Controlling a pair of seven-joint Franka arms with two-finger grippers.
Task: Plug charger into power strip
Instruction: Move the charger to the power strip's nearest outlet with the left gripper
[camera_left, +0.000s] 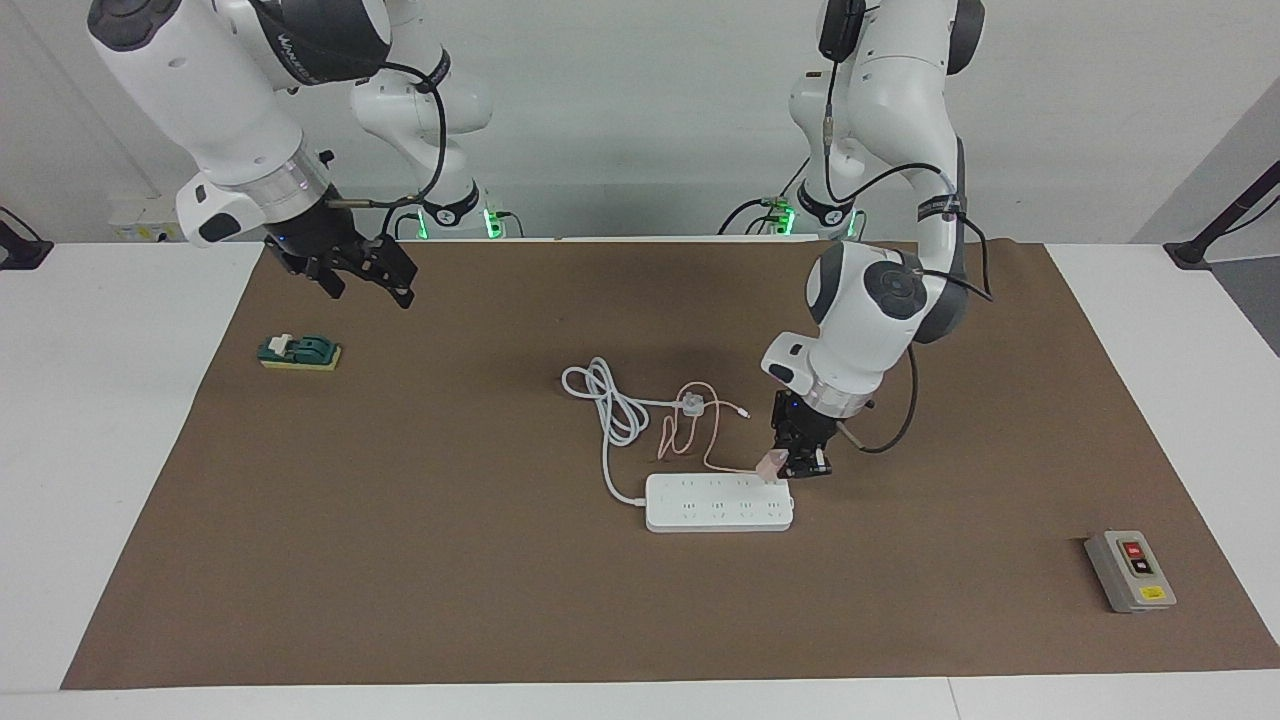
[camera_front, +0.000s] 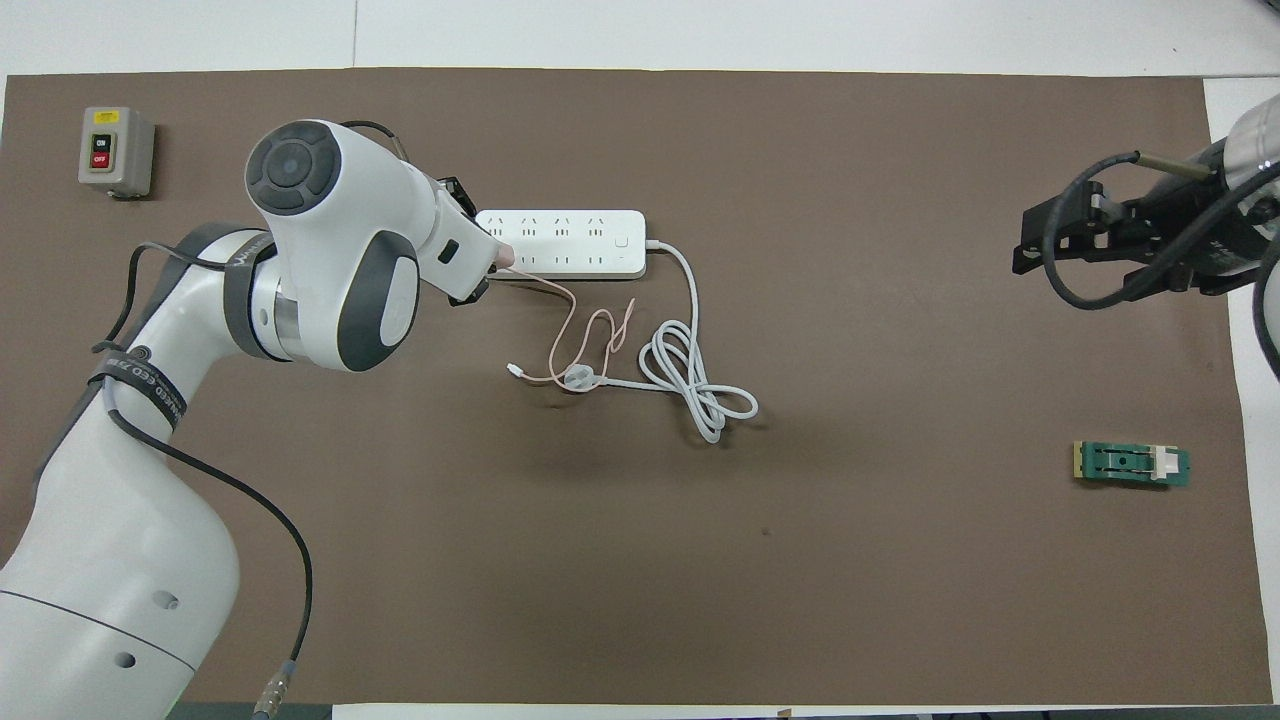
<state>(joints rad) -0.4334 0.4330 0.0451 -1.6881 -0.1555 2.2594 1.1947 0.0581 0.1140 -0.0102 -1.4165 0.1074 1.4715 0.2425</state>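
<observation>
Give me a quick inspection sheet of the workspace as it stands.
Surface: brown mat on white table.
Job's things: charger held over the power strip at its left-arm end, not seated.
Clutter: grey button box; green switch.
Grippers: left gripper shut on charger; right gripper open, raised, moving.
Cables: pink cable loops by the coiled white cord.
Surroundings: pale wall, black brackets at the table's sides.

From a high camera across the worktop (camera_left: 150, 400) we face both robot bases head-on, set far enough back to take in the whole brown mat (camera_left: 500, 600). Our second camera sits high above the robots' end, looking forward and steeply down. Both views share the mat and the power strip (camera_left: 718, 502) at its centre, half a turn apart.
</observation>
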